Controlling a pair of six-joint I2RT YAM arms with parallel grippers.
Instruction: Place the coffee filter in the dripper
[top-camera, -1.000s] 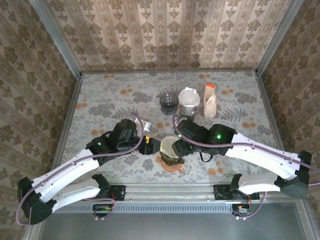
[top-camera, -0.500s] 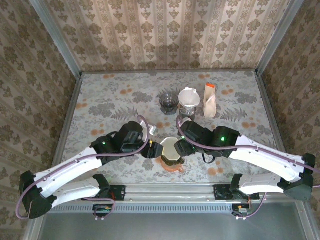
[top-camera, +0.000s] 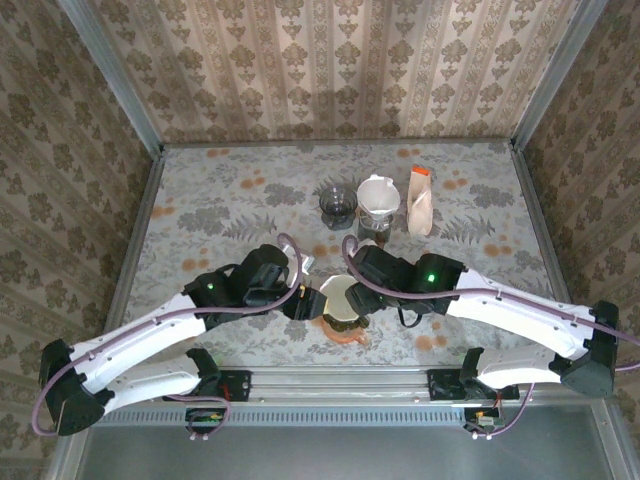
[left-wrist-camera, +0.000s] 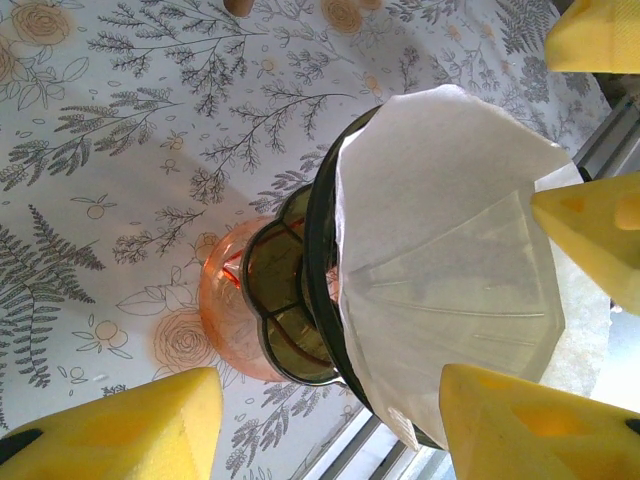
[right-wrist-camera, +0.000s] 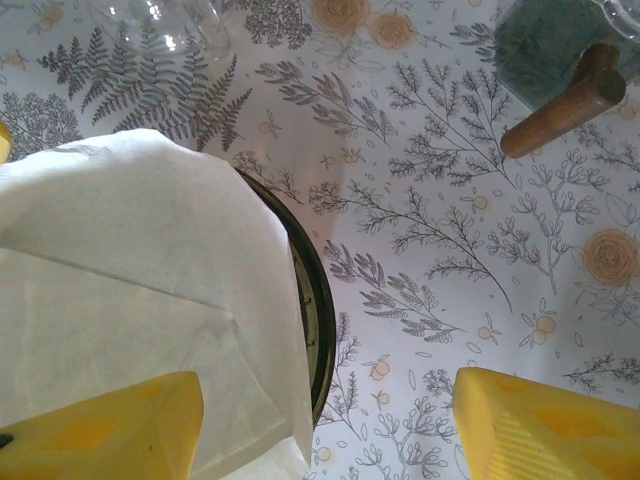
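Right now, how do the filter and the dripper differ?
Filter is white opaque paper; dripper is dark, smoky and see-through, with an orange base. Filter is creased and soft-edged; dripper is ribbed with a hard round rim. Filter stands proud of the dripper's rim. Shared: both flare like cones, one nested in the other.

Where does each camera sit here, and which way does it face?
Top external: above and behind the arms, looking down at the table; both arms show.
Left wrist: looks down at filter and dripper; left fingers show.
Right wrist: looks down at filter; right fingers show.
All share filter and dripper.
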